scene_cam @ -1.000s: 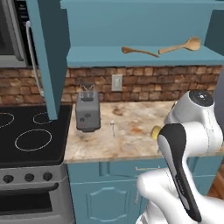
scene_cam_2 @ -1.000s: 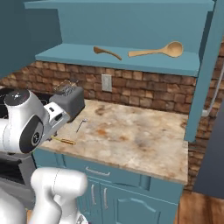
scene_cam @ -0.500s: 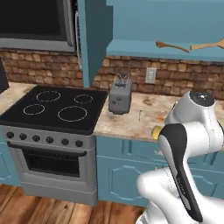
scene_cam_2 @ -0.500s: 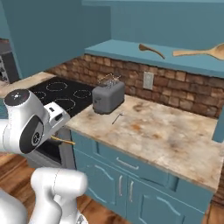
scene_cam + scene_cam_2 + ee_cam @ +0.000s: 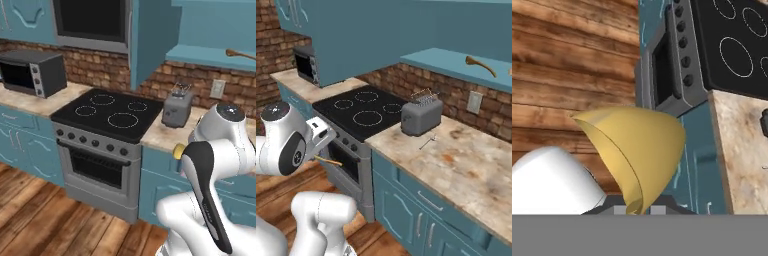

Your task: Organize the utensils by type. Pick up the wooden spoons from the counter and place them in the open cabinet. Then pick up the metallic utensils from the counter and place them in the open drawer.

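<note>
In the left base view the whole scene has slid since a second ago, so the base has turned left: the stove [image 5: 107, 112] now sits in the middle, the toaster [image 5: 176, 107] is off to the right, and a wooden spoon [image 5: 242, 54] lies on the cabinet shelf [image 5: 200, 54]. In the right base view a thin silver utensil [image 5: 427, 143] lies on the counter [image 5: 466, 167] by the toaster. In the hand view the pincer [image 5: 634, 209] is clamped on the yellow-ended utensil [image 5: 632, 155], probably bound for the drawer.
</note>
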### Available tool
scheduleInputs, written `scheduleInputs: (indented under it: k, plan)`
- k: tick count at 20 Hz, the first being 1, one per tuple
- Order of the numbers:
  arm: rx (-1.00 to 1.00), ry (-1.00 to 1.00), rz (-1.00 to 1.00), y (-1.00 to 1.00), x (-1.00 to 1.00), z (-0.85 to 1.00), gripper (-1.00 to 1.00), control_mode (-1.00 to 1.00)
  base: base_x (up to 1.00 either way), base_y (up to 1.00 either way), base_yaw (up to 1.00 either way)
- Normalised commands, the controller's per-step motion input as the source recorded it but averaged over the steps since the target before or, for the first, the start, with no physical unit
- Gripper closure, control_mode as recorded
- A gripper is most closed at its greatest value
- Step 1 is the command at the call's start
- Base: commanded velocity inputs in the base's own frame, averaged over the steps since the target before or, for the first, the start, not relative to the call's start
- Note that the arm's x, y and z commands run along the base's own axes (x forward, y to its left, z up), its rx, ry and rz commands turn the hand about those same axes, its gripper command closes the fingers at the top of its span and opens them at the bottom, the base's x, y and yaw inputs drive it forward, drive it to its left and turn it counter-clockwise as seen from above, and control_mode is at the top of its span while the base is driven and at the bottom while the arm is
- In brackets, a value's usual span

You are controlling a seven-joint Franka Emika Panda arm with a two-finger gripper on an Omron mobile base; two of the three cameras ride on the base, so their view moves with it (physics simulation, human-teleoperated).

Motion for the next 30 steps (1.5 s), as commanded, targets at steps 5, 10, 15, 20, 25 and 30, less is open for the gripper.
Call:
scheduleInputs:
  k: [5, 10, 15, 20, 25, 30]
  plan:
    - [0.00, 0.00, 0.00, 0.00, 0.00, 0.00, 1.00, 1.00, -0.06, 0.00, 0.51]
    - [0.00, 0.00, 0.00, 0.00, 0.00, 0.00, 1.00, 1.00, 0.00, 0.00, 0.53]
    - [0.00, 0.00, 0.00, 0.00, 0.00, 0.00, 1.00, 1.00, 0.00, 0.00, 0.54]
    - [0.00, 0.00, 0.00, 0.00, 0.00, 0.00, 1.00, 1.00, 0.00, 0.00, 0.56]
    - [0.00, 0.00, 0.00, 0.00, 0.00, 0.00, 1.00, 1.00, 0.00, 0.00, 0.56]
    - [0.00, 0.00, 0.00, 0.00, 0.00, 0.00, 1.00, 1.00, 0.00, 0.00, 0.55]
